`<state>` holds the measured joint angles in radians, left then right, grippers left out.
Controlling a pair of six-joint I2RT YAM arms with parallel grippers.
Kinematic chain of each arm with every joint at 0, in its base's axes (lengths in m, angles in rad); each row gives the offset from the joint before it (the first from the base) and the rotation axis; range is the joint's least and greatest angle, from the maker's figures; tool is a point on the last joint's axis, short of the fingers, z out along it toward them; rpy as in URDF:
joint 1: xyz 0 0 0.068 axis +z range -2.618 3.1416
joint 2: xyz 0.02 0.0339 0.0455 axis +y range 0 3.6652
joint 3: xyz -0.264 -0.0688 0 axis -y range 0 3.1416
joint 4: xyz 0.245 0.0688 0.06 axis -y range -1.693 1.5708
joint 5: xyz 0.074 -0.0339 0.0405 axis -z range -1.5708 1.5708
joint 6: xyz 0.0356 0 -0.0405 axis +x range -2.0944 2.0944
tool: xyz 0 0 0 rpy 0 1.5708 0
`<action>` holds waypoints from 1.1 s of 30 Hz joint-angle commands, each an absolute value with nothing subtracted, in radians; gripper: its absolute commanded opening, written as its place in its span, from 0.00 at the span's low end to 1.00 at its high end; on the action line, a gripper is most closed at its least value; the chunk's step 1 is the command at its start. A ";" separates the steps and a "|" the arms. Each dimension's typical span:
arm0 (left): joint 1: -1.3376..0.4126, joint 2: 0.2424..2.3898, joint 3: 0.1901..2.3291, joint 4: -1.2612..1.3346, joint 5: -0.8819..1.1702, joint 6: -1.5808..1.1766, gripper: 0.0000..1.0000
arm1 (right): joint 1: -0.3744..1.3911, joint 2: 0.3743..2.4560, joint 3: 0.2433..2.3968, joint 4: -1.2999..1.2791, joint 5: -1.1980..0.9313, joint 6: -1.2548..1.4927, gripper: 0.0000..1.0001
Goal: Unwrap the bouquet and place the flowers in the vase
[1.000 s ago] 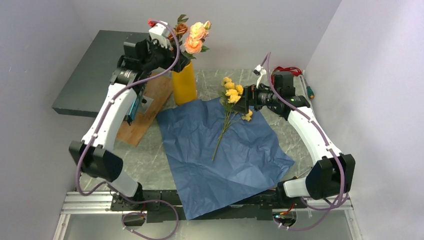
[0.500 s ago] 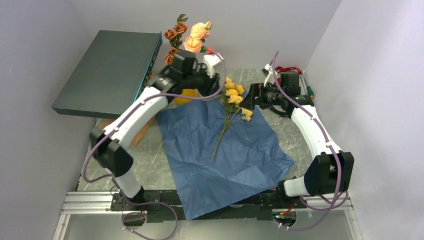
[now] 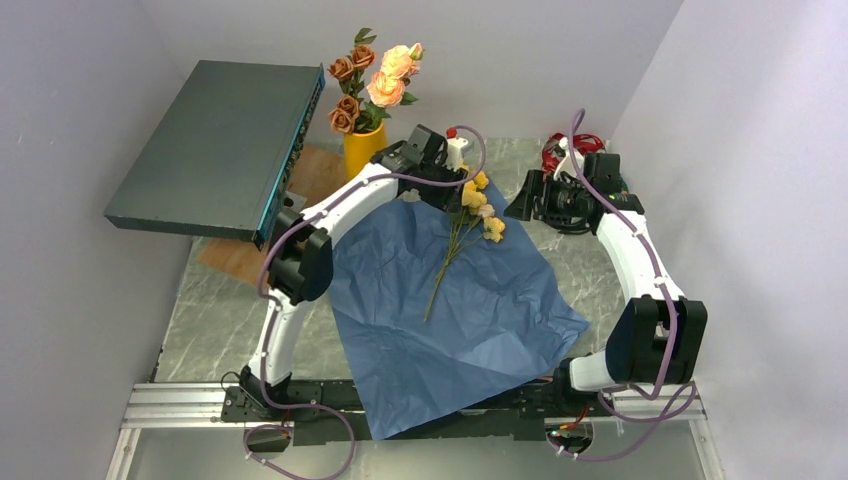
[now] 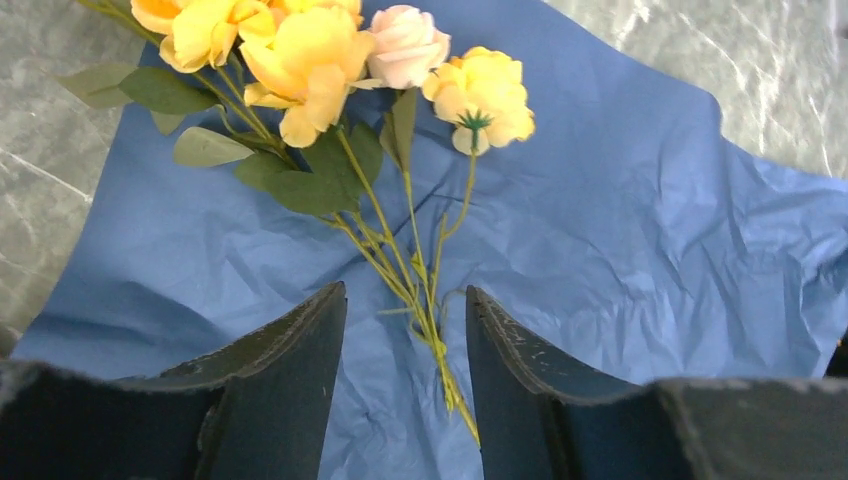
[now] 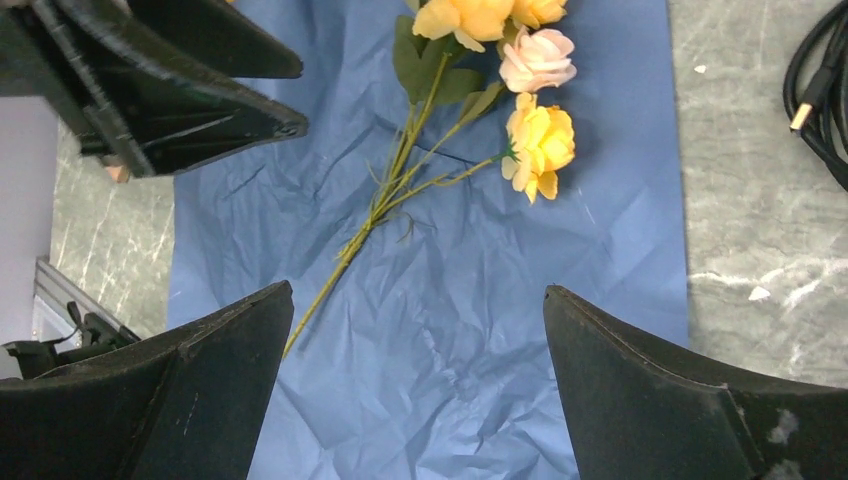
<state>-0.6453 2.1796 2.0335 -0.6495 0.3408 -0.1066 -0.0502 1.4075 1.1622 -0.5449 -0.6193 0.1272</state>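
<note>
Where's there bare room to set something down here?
Free: the near half of the blue paper, below the stems; the marble table left of it, nearer than the wooden board. Crowded: the far edge, with left gripper and right gripper around the yellow roses, vase behind.

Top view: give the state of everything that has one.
vase: upright, holding orange and peach roses
loose flowers: lying flat on the blue paper, unheld
blue paper: unwrapped, spread flat
left tool: open, above the loose flowers, empty
right tool: wide open, empty
</note>
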 commanded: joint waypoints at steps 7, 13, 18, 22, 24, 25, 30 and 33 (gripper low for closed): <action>-0.649 2.438 2.274 -0.595 0.197 -0.256 0.64 | -0.067 1.402 1.142 -0.567 -0.595 0.133 0.97; -0.650 2.530 2.298 -0.560 0.166 -0.223 0.63 | -0.069 1.406 1.135 -0.565 -0.596 0.142 0.97; -0.650 2.577 2.321 -0.549 0.139 -0.210 0.53 | -0.069 1.419 1.139 -0.563 -0.606 0.151 0.97; -0.650 2.552 2.316 -0.546 0.122 -0.216 0.29 | -0.069 1.430 1.150 -0.566 -0.613 0.153 0.97; -0.650 2.501 2.284 -0.526 0.110 -0.227 0.17 | -0.068 1.431 1.148 -0.562 -0.616 0.156 0.97; -0.650 2.471 2.260 -0.509 0.106 -0.231 0.11 | -0.068 1.431 1.146 -0.560 -0.620 0.158 0.97; -0.652 2.302 2.136 -0.380 0.123 -0.267 0.00 | -0.067 1.432 1.136 -0.542 -0.660 0.167 0.96; -0.653 2.175 1.995 -0.206 0.159 -0.305 0.00 | -0.068 1.422 1.125 -0.516 -0.697 0.177 0.95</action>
